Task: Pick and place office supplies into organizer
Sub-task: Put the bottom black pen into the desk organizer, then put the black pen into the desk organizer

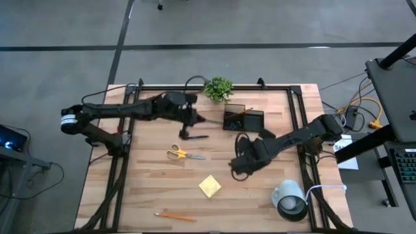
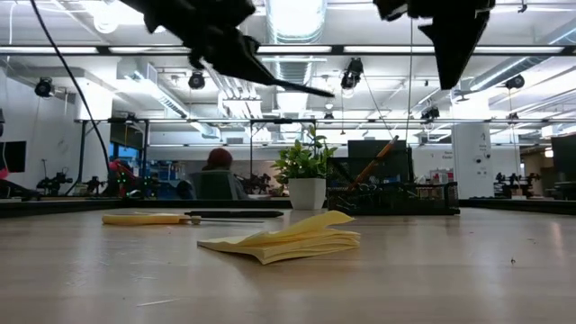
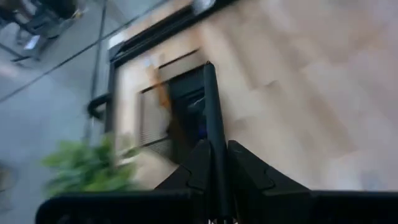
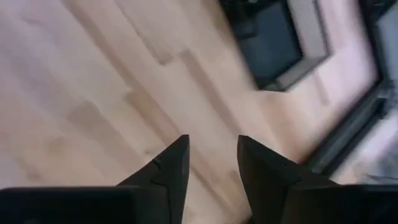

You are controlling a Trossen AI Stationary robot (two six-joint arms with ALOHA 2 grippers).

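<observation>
The left claw (image 3: pixel 214 163) grips a dark pen (image 3: pixel 211 112) near the organizer (image 1: pixel 243 119); a tilt could miss it; the right claw (image 4: pixel 211 163) hangs released.

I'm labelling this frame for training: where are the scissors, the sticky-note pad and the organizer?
scissors (image 1: pixel 177 154): high view, at the pivot beside the yellow handles.
sticky-note pad (image 1: pixel 209 186): high view, middle of the top sheet.
organizer (image 1: pixel 252 121): high view, right compartment's mesh.

Green plant (image 1: pixel 218 88) at table's (image 1: pixel 260 201) far edge.
</observation>
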